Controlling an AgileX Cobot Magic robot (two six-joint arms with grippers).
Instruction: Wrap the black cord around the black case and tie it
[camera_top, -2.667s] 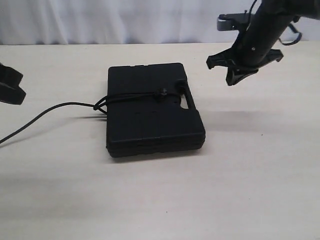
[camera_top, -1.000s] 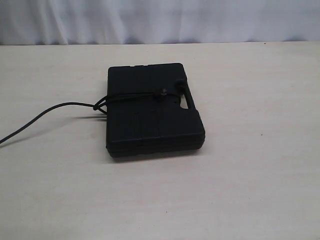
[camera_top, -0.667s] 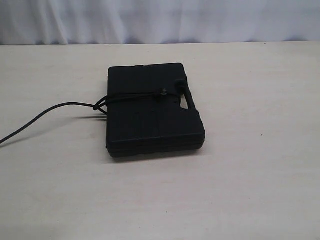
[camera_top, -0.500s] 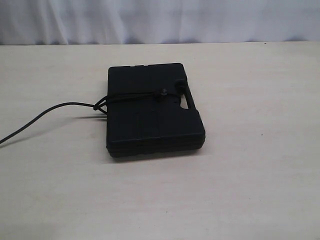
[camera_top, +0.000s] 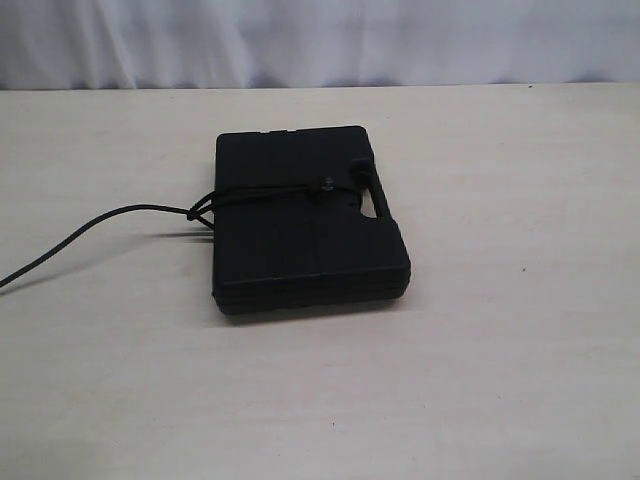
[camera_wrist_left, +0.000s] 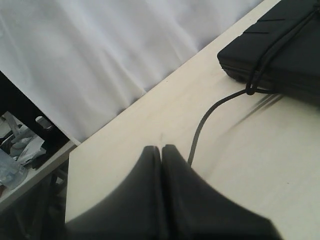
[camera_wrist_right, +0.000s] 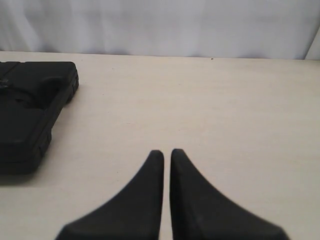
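While neither arm shows in the exterior view, we find the left gripper (camera_wrist_left: 162, 148) in its own wrist view, well to the left of the black case (camera_top: 310, 240), with its jaws pressed together and nothing between them. On that same side the free tail of the black cord (camera_top: 100, 218) lies slack on the table (camera_top: 500, 350) and curves in to the case's left edge, where it passes through a small loop (camera_top: 203, 212) just beside the case wall. From there a band of cord crosses the lid to a knot (camera_top: 322, 185) sitting on top of the case, just left of the handle (camera_top: 380, 192). We cannot see whether the cord also runs beneath the case. Well to the right of the case, the right gripper (camera_wrist_right: 166, 151) hovers over bare table, its jaws closed to a hairline gap and holding nothing. We judge the wrapping and tying to be done, or very nearly so, with both arms clear of the case. If anything is left, it is a check of tightness. That would call for the left jaws to open, take the slack tail left of the case, and draw it away from the case while the right arm steadies the case from its far side.
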